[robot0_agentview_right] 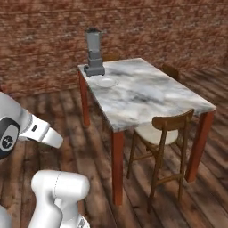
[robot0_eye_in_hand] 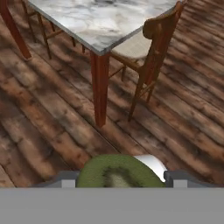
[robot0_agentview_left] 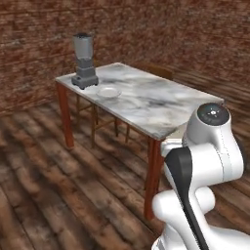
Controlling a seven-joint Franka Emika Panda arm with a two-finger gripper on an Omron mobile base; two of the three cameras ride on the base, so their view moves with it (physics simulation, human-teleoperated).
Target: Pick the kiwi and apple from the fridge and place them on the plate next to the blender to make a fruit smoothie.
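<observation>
Brick walls back a marble worktop [robot0_agentview_left: 146, 97] where a round white plate [robot0_agentview_left: 108, 92] sits just beside the dark grey blender [robot0_agentview_left: 84, 61]; the end effector [robot0_eye_in_hand: 118, 177] grips an olive-green kiwi [robot0_eye_in_hand: 117, 171].

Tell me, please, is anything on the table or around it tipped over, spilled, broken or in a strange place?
Nothing stands out. The blender stands upright at the far corner of the table, with the plate flat beside it and nothing on it yet. The chair stands upright, tucked against the table's side. The kiwi sits between the jaws.
</observation>
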